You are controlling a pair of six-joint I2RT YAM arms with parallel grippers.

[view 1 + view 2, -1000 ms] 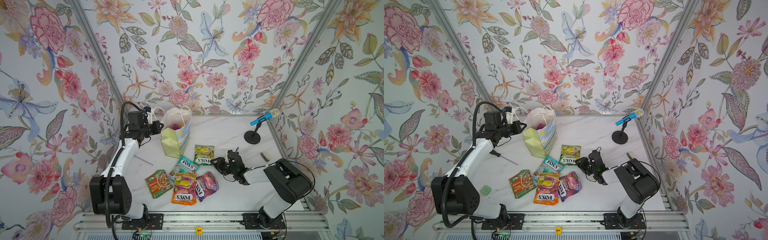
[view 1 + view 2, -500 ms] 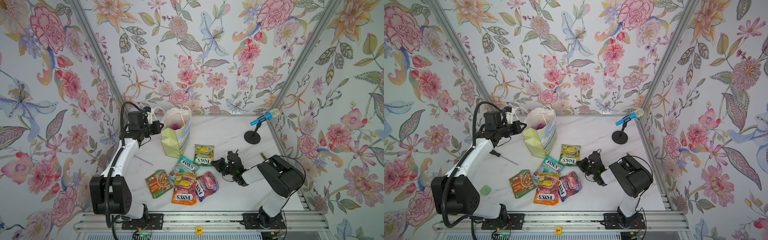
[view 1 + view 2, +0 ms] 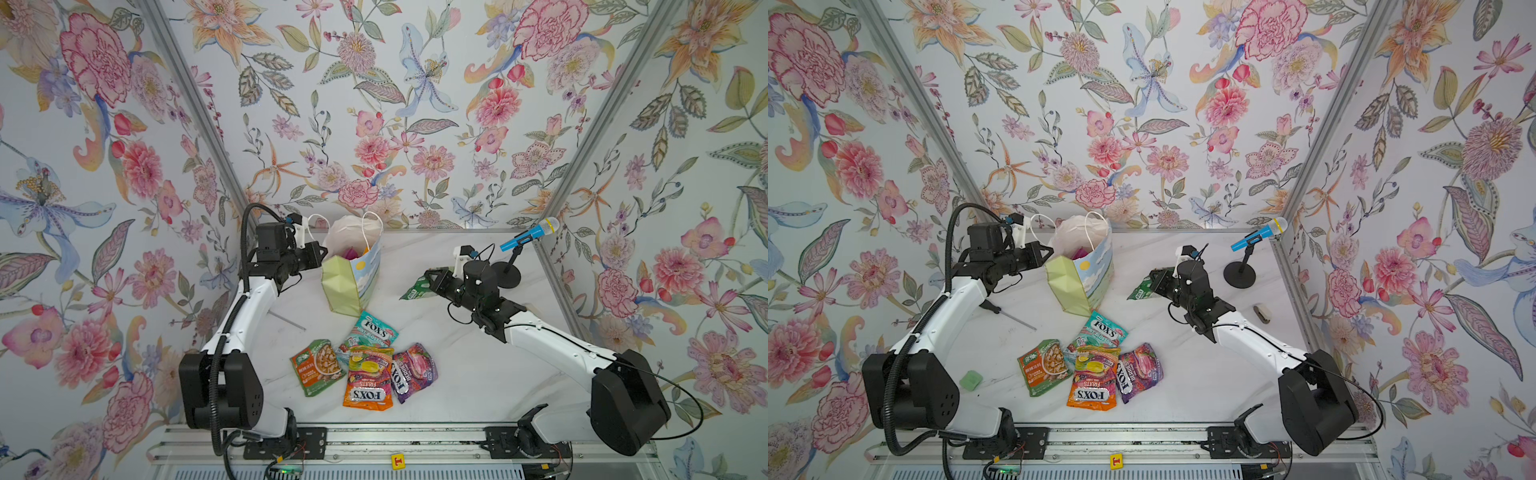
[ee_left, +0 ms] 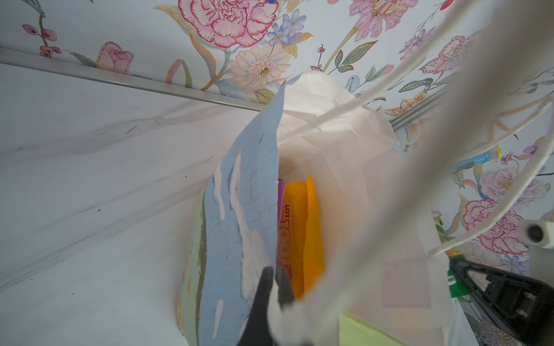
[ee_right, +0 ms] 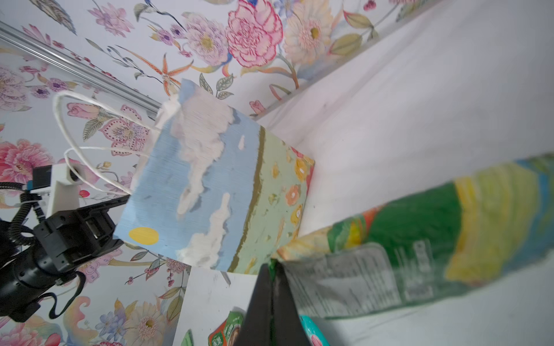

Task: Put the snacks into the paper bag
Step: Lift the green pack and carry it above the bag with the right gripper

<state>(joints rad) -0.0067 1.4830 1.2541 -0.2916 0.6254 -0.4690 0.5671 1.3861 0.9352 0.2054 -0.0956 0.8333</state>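
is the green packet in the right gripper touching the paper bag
Apart. In both top views a strip of bare table shows between the green packet, pinched in the right gripper, and the paper bag.

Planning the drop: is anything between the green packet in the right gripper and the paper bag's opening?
No object stands in the gap between green packet and paper bag. Only the bag's white handle arches over its opening.

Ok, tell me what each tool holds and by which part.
The left tool pinches the paper bag by its top rim; right tool grips the green packet by one end.
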